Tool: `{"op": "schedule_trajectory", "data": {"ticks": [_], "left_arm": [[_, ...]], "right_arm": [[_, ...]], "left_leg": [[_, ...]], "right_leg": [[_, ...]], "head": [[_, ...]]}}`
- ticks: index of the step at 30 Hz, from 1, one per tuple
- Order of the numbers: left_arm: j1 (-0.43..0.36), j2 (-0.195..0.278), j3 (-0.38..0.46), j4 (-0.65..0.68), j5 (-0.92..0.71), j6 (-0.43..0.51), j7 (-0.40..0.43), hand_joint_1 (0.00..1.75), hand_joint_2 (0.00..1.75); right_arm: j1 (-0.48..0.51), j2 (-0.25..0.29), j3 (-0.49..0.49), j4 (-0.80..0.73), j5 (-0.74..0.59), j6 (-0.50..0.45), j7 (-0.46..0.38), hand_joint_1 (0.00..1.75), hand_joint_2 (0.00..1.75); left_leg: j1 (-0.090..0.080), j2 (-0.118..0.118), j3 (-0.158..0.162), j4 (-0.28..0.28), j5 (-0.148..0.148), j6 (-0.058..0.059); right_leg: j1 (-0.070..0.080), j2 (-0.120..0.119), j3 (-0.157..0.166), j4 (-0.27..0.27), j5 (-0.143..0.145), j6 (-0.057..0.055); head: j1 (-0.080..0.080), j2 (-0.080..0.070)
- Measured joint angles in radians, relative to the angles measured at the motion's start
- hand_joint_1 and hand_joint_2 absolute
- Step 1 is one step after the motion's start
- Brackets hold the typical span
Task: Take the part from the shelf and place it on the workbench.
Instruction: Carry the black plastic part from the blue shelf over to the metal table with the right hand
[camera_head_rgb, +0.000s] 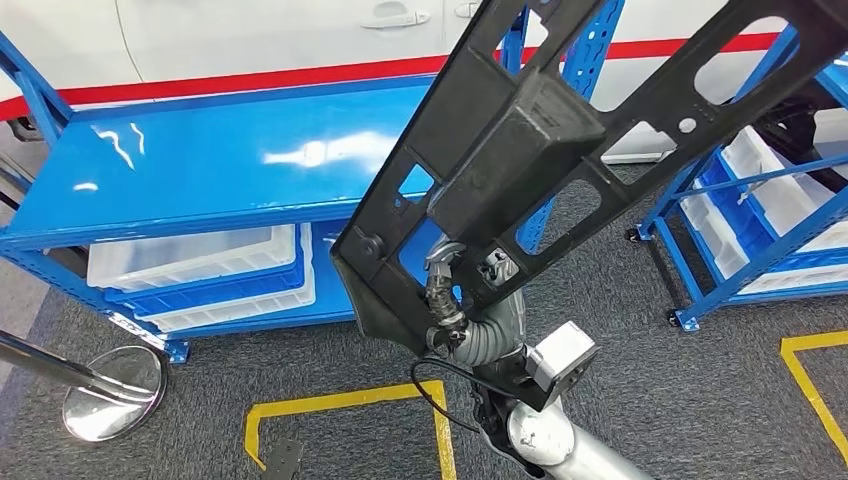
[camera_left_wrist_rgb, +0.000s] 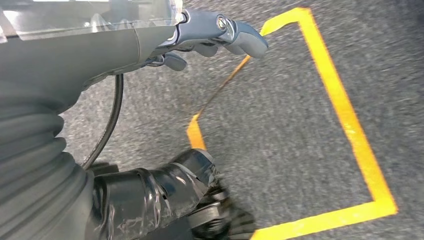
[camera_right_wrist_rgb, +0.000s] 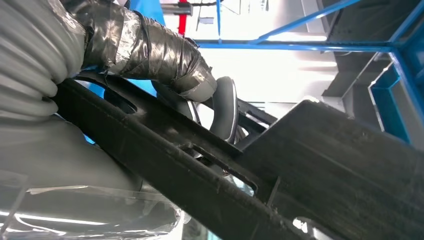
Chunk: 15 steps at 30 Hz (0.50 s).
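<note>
The blue shelf (camera_head_rgb: 200, 165) stands behind the black part, its top surface bare and glossy. In front of it the long black part (camera_head_rgb: 520, 150) is tilted in the air, gripped by the right hand (camera_head_rgb: 445, 290). The left hand (camera_left_wrist_rgb: 215, 35) hangs over the carpet, fingers curled, holding nothing.

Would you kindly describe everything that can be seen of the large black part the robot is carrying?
The black part is a long, flat frame, apparently matte moulded plastic, with rectangular cut-outs, small round holes and a raised boxy block near its middle. It is off the shelf, held in the air, tilted diagonally from lower left to upper right in the head view, in front of the blue shelf. The right hand grips it near its lower end, fingers reaching through a cut-out; the right wrist view shows the thumb over a bar.
</note>
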Motion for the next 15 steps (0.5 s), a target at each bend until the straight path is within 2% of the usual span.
{"op": "schedule_trajectory", "data": {"ticks": [1,2,3,4,5,6,7,8,9,10,11,12,13,14,15], "left_arm": [[0.0,0.0,0.0,0.0,0.0,0.0,0.002,0.0,1.75],[-0.001,0.0,0.0,0.0,0.0,0.0,0.003,0.0,1.75],[0.0,0.0,0.0,0.0,0.0,-0.001,0.005,0.0,1.75],[0.0,0.0,0.0,0.0,0.001,-0.001,0.006,0.0,1.75],[0.002,0.0,0.0,0.0,0.002,-0.002,0.007,0.0,1.75],[0.004,0.0,0.0,0.0,0.002,-0.003,0.009,0.0,1.75],[0.007,0.0,0.0,0.0,0.003,-0.003,0.01,0.0,1.75],[0.009,0.0,0.0,0.0,0.004,-0.004,0.011,0.0,1.75],[0.011,0.0,0.0,0.0,0.004,-0.004,0.011,0.0,1.75],[0.012,0.0,0.0,0.0,0.005,-0.005,0.012,0.0,1.75],[0.012,0.0,0.0,0.0,0.004,-0.005,0.012,0.0,1.75],[0.013,0.0,0.0,0.0,0.004,-0.006,0.012,0.0,1.75],[0.013,-0.001,0.0,0.0,0.004,-0.006,0.012,0.0,1.75],[0.014,-0.001,0.0,0.0,0.005,-0.006,0.013,0.0,1.75],[0.015,-0.001,0.0,0.0,0.006,-0.006,0.013,0.0,1.75]], "right_arm": [[0.004,0.0,0.0,0.0,-0.008,0.0,-0.006,1.75,1.75],[0.008,0.0,0.0,0.0,-0.016,0.0,-0.013,1.75,1.75],[0.013,0.0,0.0,0.0,-0.025,0.0,-0.02,1.75,1.75],[0.018,0.0,0.0,0.0,-0.033,0.0,-0.027,1.75,1.75],[0.022,0.0,0.0,0.001,-0.04,0.0,-0.032,1.75,1.75],[0.026,0.0,0.0,0.001,-0.044,0.0,-0.035,1.75,1.75],[0.03,-0.001,0.0,0.002,-0.047,0.0,-0.038,1.75,1.75],[0.033,-0.001,0.0,0.004,-0.048,0.0,-0.04,1.75,1.75],[0.037,-0.002,0.0,0.005,-0.049,0.0,-0.041,1.75,1.75],[0.04,-0.002,0.0,0.006,-0.05,0.0,-0.042,1.75,1.75],[0.042,-0.002,0.0,0.007,-0.051,0.0,-0.043,1.75,1.75],[0.043,-0.002,0.0,0.008,-0.051,0.0,-0.043,1.75,1.75],[0.045,-0.003,0.0,0.008,-0.052,0.001,-0.043,1.75,1.75],[0.046,-0.003,0.0,0.009,-0.053,0.002,-0.044,1.75,1.75],[0.048,-0.003,0.0,0.01,-0.054,0.004,-0.044,1.75,1.75]], "left_leg": [[-0.001,-0.001,0.059,-0.073,0.011,0.007],[-0.004,-0.001,0.12,-0.159,0.002,0.013],[-0.007,-0.003,0.163,-0.225,-0.011,0.018],[-0.011,-0.004,0.189,-0.27,-0.023,0.023],[-0.015,-0.004,0.194,-0.29,-0.02,0.027],[-0.013,-0.003,0.186,-0.294,-0.005,0.032],[-0.012,-0.001,0.18,-0.302,0.01,0.038],[-0.01,0.002,0.17,-0.308,0.026,0.046],[-0.008,0.004,0.156,-0.311,0.04,0.052],[-0.009,0.005,0.139,-0.308,0.053,0.057],[-0.01,0.006,0.119,-0.304,0.065,0.06],[-0.011,0.006,0.1,-0.299,0.076,0.059],[-0.012,0.006,0.083,-0.294,0.085,0.059],[-0.012,0.006,0.066,-0.287,0.093,0.057],[-0.011,0.006,0.049,-0.279,0.099,0.056]], "right_leg": [[0.001,0.001,-0.01,0.0,0.011,0.003],[0.001,0.001,-0.017,-0.001,0.021,0.007],[0.0,0.0,-0.018,-0.005,0.032,0.013],[-0.001,-0.001,-0.017,-0.011,0.043,0.019],[-0.003,-0.001,-0.015,-0.021,0.057,0.026],[-0.004,-0.001,-0.015,-0.028,0.063,0.032],[-0.003,-0.001,-0.02,-0.026,0.053,0.037],[-0.002,0.0,-0.028,-0.008,0.021,0.039],[-0.001,0.001,-0.038,0.031,-0.032,0.039],[0.0,0.001,-0.05,0.087,-0.09,0.039],[0.001,0.001,-0.06,0.152,-0.135,0.04],[0.002,0.002,-0.065,0.209,-0.157,0.041],[0.002,0.002,-0.066,0.25,-0.157,0.042],[0.002,0.002,-0.058,0.269,-0.136,0.042],[0.002,0.001,-0.038,0.262,-0.106,0.043]], "head": [[0.0,0.0],[0.0,0.0],[0.001,0.0],[0.001,0.0],[0.0,0.0],[0.0,0.0],[0.0,0.0],[0.003,0.0],[0.006,0.0],[0.008,0.0],[0.009,0.0],[0.01,0.0],[0.01,0.0],[0.01,0.0],[0.01,0.0]]}}
